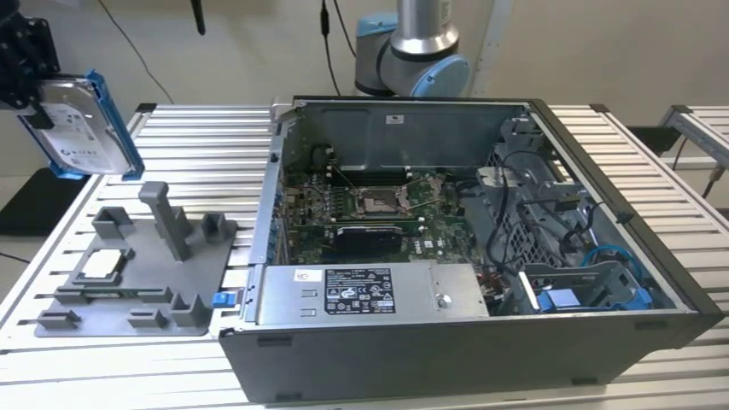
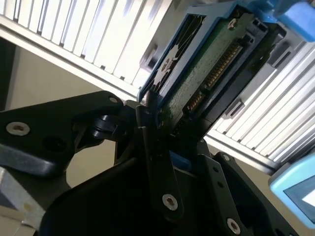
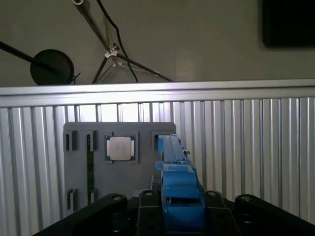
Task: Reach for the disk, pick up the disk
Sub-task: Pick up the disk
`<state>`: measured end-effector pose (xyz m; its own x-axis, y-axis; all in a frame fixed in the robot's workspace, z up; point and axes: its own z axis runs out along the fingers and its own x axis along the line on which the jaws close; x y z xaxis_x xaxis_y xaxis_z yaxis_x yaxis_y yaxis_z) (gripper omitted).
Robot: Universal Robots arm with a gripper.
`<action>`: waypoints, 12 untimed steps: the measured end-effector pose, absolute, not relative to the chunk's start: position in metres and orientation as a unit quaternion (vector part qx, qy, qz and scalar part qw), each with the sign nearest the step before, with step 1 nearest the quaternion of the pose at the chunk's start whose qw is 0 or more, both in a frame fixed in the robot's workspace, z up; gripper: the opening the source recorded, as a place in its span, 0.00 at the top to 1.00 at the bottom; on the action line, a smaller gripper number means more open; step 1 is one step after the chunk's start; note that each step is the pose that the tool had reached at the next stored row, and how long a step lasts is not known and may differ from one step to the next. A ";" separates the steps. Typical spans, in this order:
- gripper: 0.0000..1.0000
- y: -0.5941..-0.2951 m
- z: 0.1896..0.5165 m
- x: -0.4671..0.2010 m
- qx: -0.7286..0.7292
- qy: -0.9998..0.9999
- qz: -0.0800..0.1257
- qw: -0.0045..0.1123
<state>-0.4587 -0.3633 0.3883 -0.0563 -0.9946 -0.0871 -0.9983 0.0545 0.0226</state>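
The disk (image 1: 82,128), silver with a white label and a bright blue frame, hangs on edge in the air above the table's far corner at the exterior view's left. My black gripper (image 1: 32,90) is shut on its upper end. In the second wrist view the disk's green circuit-board underside (image 2: 209,73) runs away from the black fingers (image 2: 150,128) clamped on its blue frame. In the first wrist view the blue frame's edge (image 3: 174,177) stands between the finger mounts, over the slatted table.
A grey fixture tray (image 1: 137,282) with upright posts lies below the disk and holds a small square processor chip (image 1: 105,263), also seen from above (image 3: 120,148). An open computer case (image 1: 638,282) with a power-supply box (image 1: 364,295) takes up the middle of the slatted aluminium table (image 1: 205,137).
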 end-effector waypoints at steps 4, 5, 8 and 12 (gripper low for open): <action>1.00 -0.363 0.398 -0.460 -0.687 0.726 0.036 0.023; 1.00 -0.363 0.401 -0.460 -0.687 0.726 0.036 0.024; 1.00 -0.363 0.413 -0.460 -0.687 0.726 0.035 0.024; 1.00 -0.363 0.431 -0.460 -0.687 0.726 0.035 0.024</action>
<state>-0.4599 -0.3632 0.4313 -0.0561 -0.9949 -0.0837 -0.9983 0.0547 0.0183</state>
